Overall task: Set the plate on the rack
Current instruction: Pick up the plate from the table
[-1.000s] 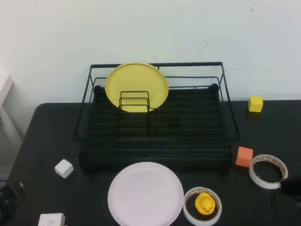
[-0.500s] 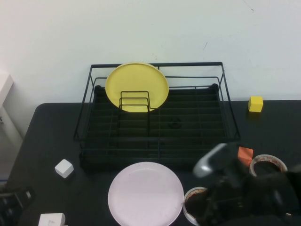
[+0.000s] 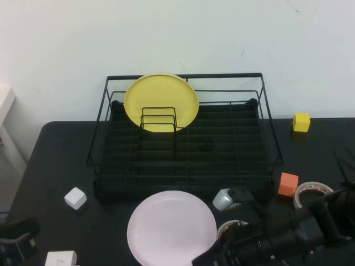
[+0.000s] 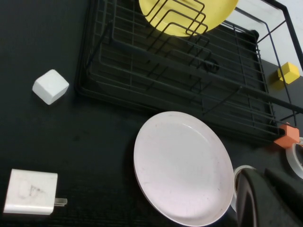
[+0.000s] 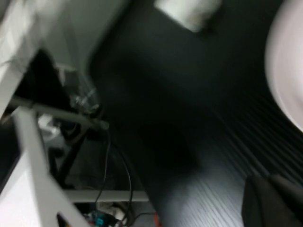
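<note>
High view: the plate [image 3: 171, 228] lies flat on the desk just before the rack [image 3: 186, 136]; the right gripper [image 3: 206, 259], jaws closed and empty, should open before taking its near-right rim.

Left wrist view: the plate [image 4: 182, 172] is untouched; the left gripper, parked, is closed and empty.

Your right arm has swung in from the worktop's right edge, where only a sliver of it showed a second ago, and now lies low across the near right corner. Its right end effector [image 3: 204, 259], fingers closed, sits just beside the plate's [image 3: 171, 228] near right rim. It now covers the duck and most of the near tape roll [image 3: 228, 226]. Your left end effector [image 3: 14, 237] has shifted slightly at the near left corner.
</note>
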Robot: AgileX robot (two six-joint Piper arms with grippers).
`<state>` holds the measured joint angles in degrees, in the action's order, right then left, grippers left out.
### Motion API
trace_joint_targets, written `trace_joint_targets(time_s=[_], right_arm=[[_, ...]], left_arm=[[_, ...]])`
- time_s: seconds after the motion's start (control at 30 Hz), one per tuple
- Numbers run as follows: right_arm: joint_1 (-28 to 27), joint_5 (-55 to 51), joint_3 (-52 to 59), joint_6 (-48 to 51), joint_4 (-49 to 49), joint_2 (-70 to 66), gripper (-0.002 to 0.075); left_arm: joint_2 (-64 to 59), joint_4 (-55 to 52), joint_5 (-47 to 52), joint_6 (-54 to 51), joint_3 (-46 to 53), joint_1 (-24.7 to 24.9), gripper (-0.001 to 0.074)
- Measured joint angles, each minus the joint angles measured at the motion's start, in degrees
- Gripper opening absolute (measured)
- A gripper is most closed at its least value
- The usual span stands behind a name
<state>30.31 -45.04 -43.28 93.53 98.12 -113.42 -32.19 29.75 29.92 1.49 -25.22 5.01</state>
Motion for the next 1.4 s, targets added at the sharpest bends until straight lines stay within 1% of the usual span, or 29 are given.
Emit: trace_joint_targets(time_s=[0.17, 0.27, 0.33, 0.53, 0.63, 0.7, 0.8, 0.97, 1.07, 1.17, 1.23, 1.33, 1.4], right_arm=[[-0.1, 8.3, -0.2, -13.4, 0.1, -2.4, 0.0001], [-0.1, 12.4, -0.3, -18.2, 0.3, -2.4, 0.0016], [-0.2, 13.8, -0.8, -17.1, 0.3, -2.4, 0.0022], [-0.2, 16.3, -4.0, -8.0, 0.3, -2.4, 0.0025], [-0.2, 16.9, -7.4, -8.1, -2.9, -2.4, 0.0025], [-0.3, 18.1, -9.8, -11.2, -8.8, -2.4, 0.0025], [-0.3, 20.1, -13.4, -21.5, -23.3, -2.4, 0.0021], [0.0, 16.9, -18.9, -45.8, -53.0, -2.4, 0.0002], [2.3, 12.8, -20.1, -56.8, -66.1, -2.4, -0.0001], [6.2, 8.8, -20.3, -64.2, -76.6, -2.4, -0.0001], [9.1, 7.5, -20.3, -67.3, -82.1, -2.4, -0.0001], [12.1, 7.9, -20.3, -68.1, -87.1, -2.4, -0.0002], [12.8, 9.6, -20.4, -68.1, -87.4, -2.4, -0.0002]], left_arm=[[0.0, -0.1, 0.1, 0.0, 0.0, 0.0, -0.0002], [0.0, -0.1, 0.2, 0.0, 0.0, 0.0, -0.0002], [0.0, -0.1, 0.3, 0.0, 0.2, 0.0, -0.0002], [0.0, -0.1, 0.5, 0.0, 0.4, 0.0, -0.0002], [0.0, -0.1, 0.6, 0.0, 0.4, 0.0, -0.0001], [0.0, -0.1, 0.6, 0.0, 0.4, 0.0, -0.0001], [0.0, 0.0, 0.6, 0.0, 0.4, 0.0, -0.0002], [0.0, 0.1, 0.8, 0.0, 0.4, 0.0, -0.0002], [0.0, 0.1, 1.4, 0.0, 0.4, 0.0, -0.0002], [0.0, 0.1, 2.1, 0.0, 0.5, 0.0, -0.0002], [0.0, 0.1, 2.1, 0.0, 0.5, 0.0, -0.0001], [0.0, 0.1, 2.2, 0.0, 0.5, 0.0, -0.0002], [0.0, 0.1, 2.2, 0.0, 0.5, 0.0, -0.0001]])
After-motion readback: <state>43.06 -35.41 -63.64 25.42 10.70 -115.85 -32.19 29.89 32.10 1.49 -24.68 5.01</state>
